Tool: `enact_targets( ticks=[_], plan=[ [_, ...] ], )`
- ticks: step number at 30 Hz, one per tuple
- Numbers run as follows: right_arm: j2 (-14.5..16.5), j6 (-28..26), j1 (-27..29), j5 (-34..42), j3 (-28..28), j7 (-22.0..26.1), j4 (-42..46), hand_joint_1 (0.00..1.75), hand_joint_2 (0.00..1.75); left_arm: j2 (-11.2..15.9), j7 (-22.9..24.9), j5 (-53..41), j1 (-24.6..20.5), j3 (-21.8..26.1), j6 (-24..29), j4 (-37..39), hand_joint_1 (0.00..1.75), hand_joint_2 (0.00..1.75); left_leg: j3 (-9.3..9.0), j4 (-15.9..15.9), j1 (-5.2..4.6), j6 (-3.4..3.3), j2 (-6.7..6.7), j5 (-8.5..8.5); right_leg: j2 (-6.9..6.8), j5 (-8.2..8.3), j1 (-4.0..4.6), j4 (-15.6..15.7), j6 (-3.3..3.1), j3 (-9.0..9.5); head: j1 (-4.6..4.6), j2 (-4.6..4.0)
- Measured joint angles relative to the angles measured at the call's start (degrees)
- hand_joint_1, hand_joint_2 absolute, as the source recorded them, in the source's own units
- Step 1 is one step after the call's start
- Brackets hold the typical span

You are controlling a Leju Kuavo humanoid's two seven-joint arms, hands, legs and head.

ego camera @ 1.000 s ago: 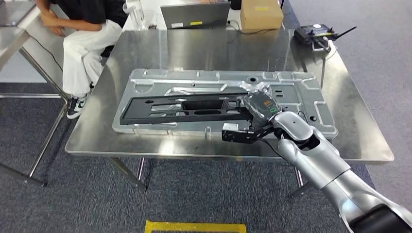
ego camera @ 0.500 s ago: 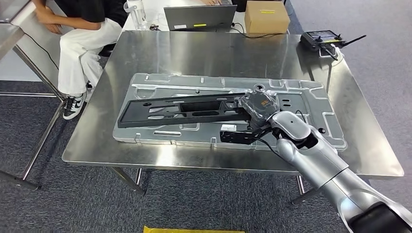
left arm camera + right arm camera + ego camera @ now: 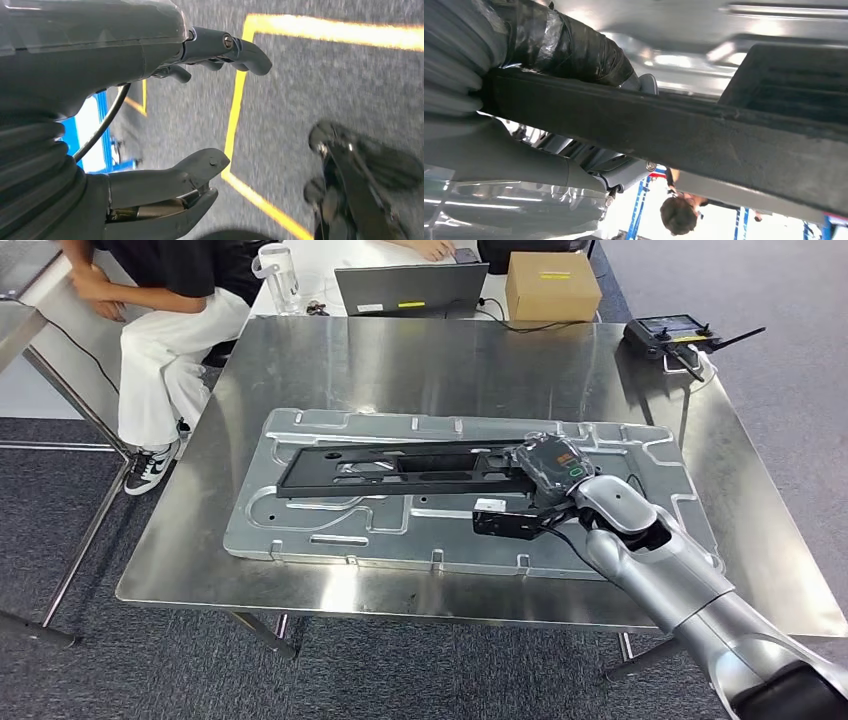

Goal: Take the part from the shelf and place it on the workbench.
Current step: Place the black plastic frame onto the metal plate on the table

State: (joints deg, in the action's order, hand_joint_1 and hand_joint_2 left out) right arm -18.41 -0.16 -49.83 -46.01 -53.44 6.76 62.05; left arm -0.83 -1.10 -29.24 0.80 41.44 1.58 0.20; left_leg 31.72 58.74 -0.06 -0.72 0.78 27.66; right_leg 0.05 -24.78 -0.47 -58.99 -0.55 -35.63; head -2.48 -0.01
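Note:
The part is a long black frame (image 3: 400, 465) with cut-outs. It hangs just over a large silver moulded panel (image 3: 330, 525) that lies on the steel workbench (image 3: 420, 360). My right hand (image 3: 545, 468) grips the frame's right end. Close up, the right wrist view has the black frame (image 3: 704, 140) crossing in front of my right hand (image 3: 569, 50), whose dark fingers (image 3: 574, 47) wrap one edge. My left hand (image 3: 190, 100) hangs over the grey floor, fingers apart, holding nothing.
A person in white trousers (image 3: 170, 350) sits at the table's far left corner. At the far edge stand a laptop (image 3: 410, 290), a cardboard box (image 3: 553, 285) and a bottle (image 3: 280, 275). A remote controller (image 3: 675, 335) lies at the far right corner.
The camera has moved, so the whole table has shifted in the picture. My right hand has carried the black frame a little way over the silver panel.

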Motion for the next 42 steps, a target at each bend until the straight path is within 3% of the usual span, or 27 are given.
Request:
enact_targets(
  ticks=[4,8,15,19,32,37,42],
  plan=[
    [-0.82,-0.07,0.35,0.05,0.02,0.02,-0.52,1.75,1.75,0.01,-0.80,1.65,0.02,-0.23,-0.63,-0.01,0.00,1.75,-1.30,-0.70,-0.11,-0.43,-0.31,0.50,0.09,-0.70,0.24,-0.18,0.09,0.58,-0.03,0.01],
    [-2.18,-0.35,1.24,0.07,0.15,0.00,-1.15,0.00,0.00,0.01,-0.92,3.23,0.11,-0.99,-0.85,-0.01,0.00,1.75,-1.54,-1.05,-0.05,-0.32,-0.36,0.79,0.07,-0.92,0.31,-0.31,-0.03,0.63,-0.03,0.00],
    [-3.86,-0.88,2.12,0.05,0.64,-0.07,-2.40,0.00,0.00,-0.06,-0.90,4.06,0.37,-2.41,-1.14,-0.01,0.00,1.75,-1.57,-1.10,-0.06,-0.30,-0.41,0.78,0.07,-0.91,0.26,-0.31,-0.03,0.69,-0.03,0.01],
    [-4.60,-0.73,2.40,0.17,0.77,-0.08,-3.33,0.00,0.00,-0.08,-1.07,5.06,0.43,-2.68,-1.15,-0.01,0.00,0.00,-1.63,-1.09,-0.06,-0.30,-0.40,0.78,0.04,-0.91,0.19,-0.29,-0.03,0.78,-0.03,0.01],
    [-4.52,-0.52,4.32,2.69,0.40,4.59,-3.80,0.00,0.00,0.07,-0.26,8.03,0.58,-4.47,-3.41,-0.01,0.00,0.00,-1.62,-1.08,-0.14,-0.32,-0.40,0.79,0.00,-0.90,0.07,-0.27,-0.01,0.82,-0.03,0.01],
    [-3.59,1.18,5.08,5.56,-0.97,7.96,2.04,0.00,0.00,0.13,-0.21,8.85,0.56,-5.75,-3.58,-0.01,0.00,0.00,-1.58,-0.91,-0.28,-0.46,-0.41,0.87,0.00,-0.85,-0.01,-0.20,0.11,0.83,-0.03,0.01],
    [-2.60,1.02,5.47,6.35,-3.45,8.43,10.36,0.00,0.00,0.25,-0.23,9.84,0.58,-7.01,-3.66,-0.01,0.00,0.00,-1.47,-0.88,-0.51,-1.01,-0.40,0.74,0.01,-0.55,-0.20,0.09,0.71,0.93,-0.04,0.01]
  ],
)
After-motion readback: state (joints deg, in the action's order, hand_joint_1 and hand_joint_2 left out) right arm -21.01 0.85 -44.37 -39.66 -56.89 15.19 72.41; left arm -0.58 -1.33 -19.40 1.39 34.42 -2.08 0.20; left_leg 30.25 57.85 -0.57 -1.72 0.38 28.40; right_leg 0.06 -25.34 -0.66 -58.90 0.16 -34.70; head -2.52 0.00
